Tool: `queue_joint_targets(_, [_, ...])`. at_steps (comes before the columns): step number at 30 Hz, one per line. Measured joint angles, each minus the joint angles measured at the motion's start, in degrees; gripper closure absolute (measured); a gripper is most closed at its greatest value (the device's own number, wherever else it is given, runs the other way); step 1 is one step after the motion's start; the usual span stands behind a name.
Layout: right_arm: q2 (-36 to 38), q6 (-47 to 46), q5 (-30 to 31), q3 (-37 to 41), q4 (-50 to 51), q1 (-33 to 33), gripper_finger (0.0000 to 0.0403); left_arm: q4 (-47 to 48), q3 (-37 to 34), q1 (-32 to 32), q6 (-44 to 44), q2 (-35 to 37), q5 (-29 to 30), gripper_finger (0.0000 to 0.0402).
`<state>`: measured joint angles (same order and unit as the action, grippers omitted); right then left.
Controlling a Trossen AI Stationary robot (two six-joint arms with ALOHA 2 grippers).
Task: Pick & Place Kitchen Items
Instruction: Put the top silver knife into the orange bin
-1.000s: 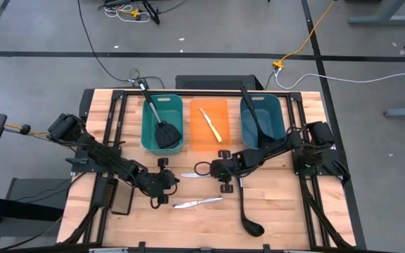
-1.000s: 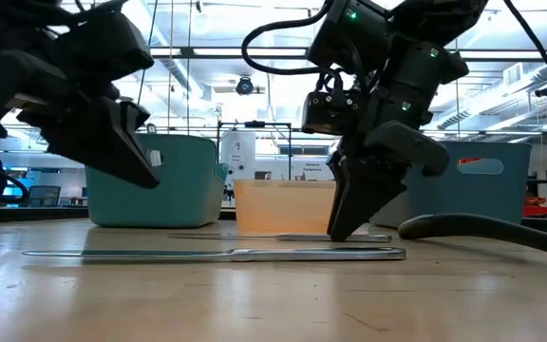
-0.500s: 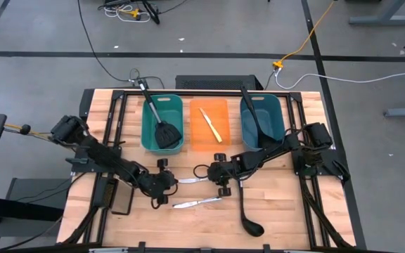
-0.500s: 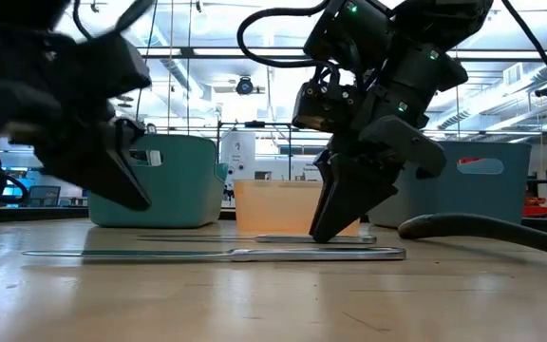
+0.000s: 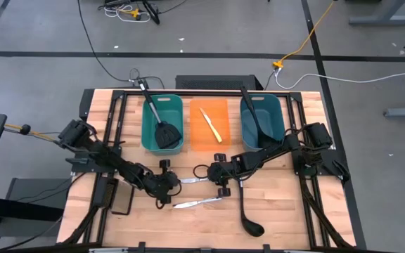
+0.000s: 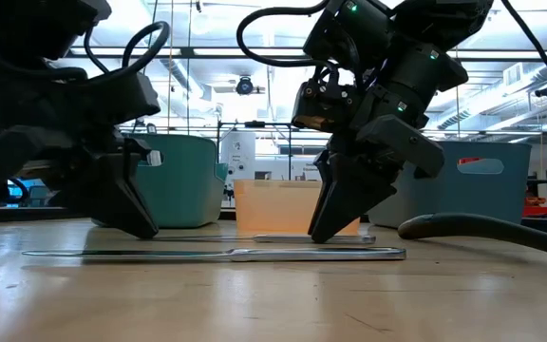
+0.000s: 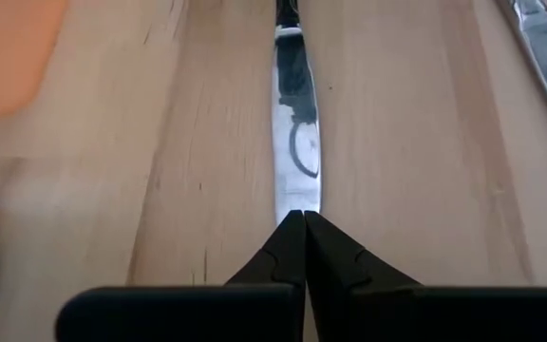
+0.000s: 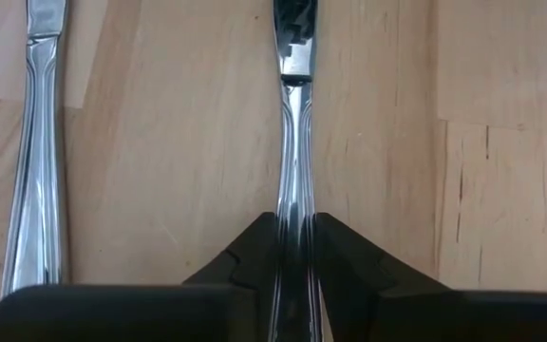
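Note:
A silver table knife (image 5: 192, 180) lies flat on the wooden table between my two grippers. My right gripper (image 8: 295, 224) is shut on its handle. My left gripper (image 7: 298, 217) is shut, with its tips down at the blade's free end. A second silver knife (image 5: 197, 202) lies flat nearer the front edge, and a long black ladle (image 5: 245, 209) lies to its right. A black spatula (image 5: 162, 130) leans in the teal bin (image 5: 148, 123), a cream-handled knife (image 5: 211, 125) lies in the orange bin (image 5: 225, 137), and another ladle (image 5: 253, 116) leans in the blue bin (image 5: 273, 119). My left gripper comes slanting down from the table's left, along the knife. The blade's free end (image 7: 296, 195) runs up to and under the shut fingertips; whether they press on it I cannot tell. My right gripper pinches the knife's handle (image 8: 295, 204) between its two fingers, one on each long side. The fingers slant down from the table's right and lie along the handle. The knife lies flat on the table.
The three bins stand in a row along the far side. A flat black pad (image 5: 121, 202) lies at the front left beside my left arm. Black frame rails (image 5: 111, 133) run along both sides of the table.
My left gripper has come down to the table at the blade end of the knife, staying shut. My right gripper has tipped slightly on the handle without leaving its place. That knife has shifted slightly left; the other lies where it was.

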<state>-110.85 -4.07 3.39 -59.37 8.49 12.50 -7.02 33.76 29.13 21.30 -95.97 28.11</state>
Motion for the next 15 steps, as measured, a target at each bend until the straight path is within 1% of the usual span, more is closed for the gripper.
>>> queue_joint_targets(6, [1.39, -1.17, 0.26, 0.1, 0.24, -0.01, 0.0301, 1.47, 0.09, -0.61, 4.76, -1.3, -0.8, 0.0398])
queue_joint_targets(11, [2.41, -1.23, 2.02, -0.64, 3.01, -0.01, 0.0271, 1.84, 0.13, -0.79, 5.81, -1.7, -1.33, 0.0398])
queue_joint_targets(15, [2.56, -1.25, 2.09, -1.97, 7.33, -0.03, 0.0253, 1.98, 0.13, -0.79, 5.98, -1.72, -1.45, 0.0399])
